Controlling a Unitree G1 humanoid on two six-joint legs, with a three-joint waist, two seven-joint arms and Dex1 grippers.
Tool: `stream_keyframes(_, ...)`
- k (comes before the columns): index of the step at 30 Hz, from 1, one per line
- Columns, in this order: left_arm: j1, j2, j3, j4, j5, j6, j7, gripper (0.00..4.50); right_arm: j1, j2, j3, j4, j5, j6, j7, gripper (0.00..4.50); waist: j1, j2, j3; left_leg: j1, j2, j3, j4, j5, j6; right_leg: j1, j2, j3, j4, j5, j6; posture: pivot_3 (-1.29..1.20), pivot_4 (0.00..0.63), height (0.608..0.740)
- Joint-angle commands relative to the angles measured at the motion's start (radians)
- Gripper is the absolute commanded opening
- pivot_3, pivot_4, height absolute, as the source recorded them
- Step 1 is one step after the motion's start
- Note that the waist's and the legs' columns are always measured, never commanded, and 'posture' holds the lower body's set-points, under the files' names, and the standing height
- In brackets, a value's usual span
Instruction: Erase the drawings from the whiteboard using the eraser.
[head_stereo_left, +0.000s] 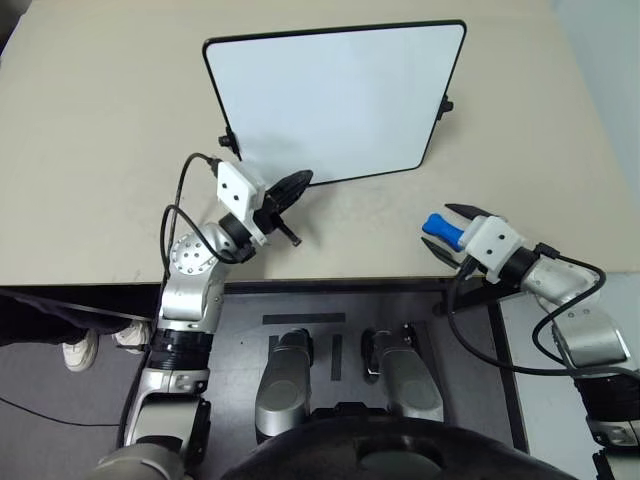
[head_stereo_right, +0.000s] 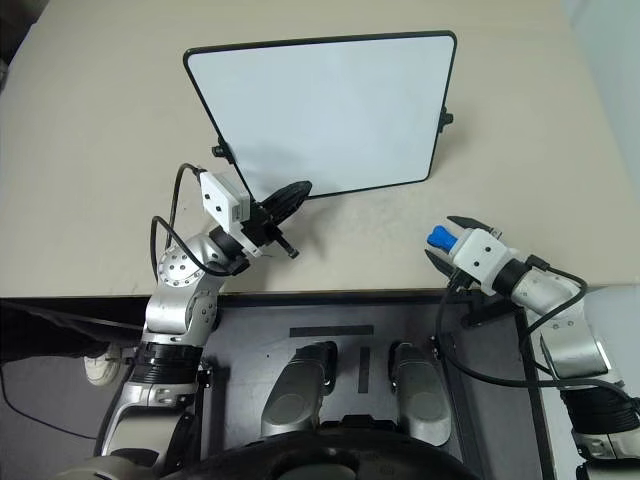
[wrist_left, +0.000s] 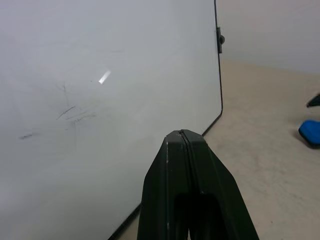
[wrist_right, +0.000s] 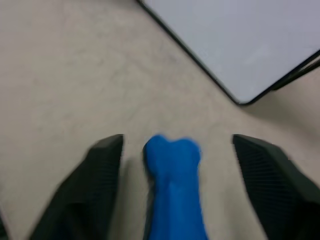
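My left gripper (wrist_left: 182, 134) has its two black fingers (wrist_left: 172, 170) pressed together, tips meeting in a thin seam. Straight ahead of them stands the whiteboard (wrist_left: 125, 65), its glossy face close beyond the fingertips, with a few faint grey scuffs (wrist_left: 72, 114) and a small bright glare spot (wrist_left: 104, 77). The board's black frame edge passes just past my fingertips. Off to the side, well apart on the beige table (wrist_left: 270, 150), I see part of the blue eraser (wrist_left: 311, 132).

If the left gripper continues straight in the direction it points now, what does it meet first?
Most likely the whiteboard. The left gripper, fingers closed, points at its lower edge, and its wrist view looks onto the board's white face. How far apart they are is unclear.
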Motion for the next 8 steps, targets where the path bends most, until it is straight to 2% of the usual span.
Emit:
stream_keyframes(1,-0.005,0.017,0.025,-0.018,-0.009,-0.009,-0.010,0.00,-0.007,0.022,-0.060,-0.068,0.048,0.002,-0.012,3.88,0.000,0.000,0.000,0.000,0.000,0.000,0.000,0.000,0.000,0.000,0.000,0.000,0.000,0.002,-0.004,0.00,0.150,0.740)
stream_keyframes(8,-0.021,0.025,0.016,-0.014,-0.012,0.006,-0.031,0.00,0.008,0.061,-0.101,-0.149,0.092,0.064,-0.013,3.88,0.000,0.000,0.000,0.000,0.000,0.000,0.002,-0.002,0.001,0.001,0.000,0.000,0.000,0.002,-0.004,0.00,0.150,0.740)
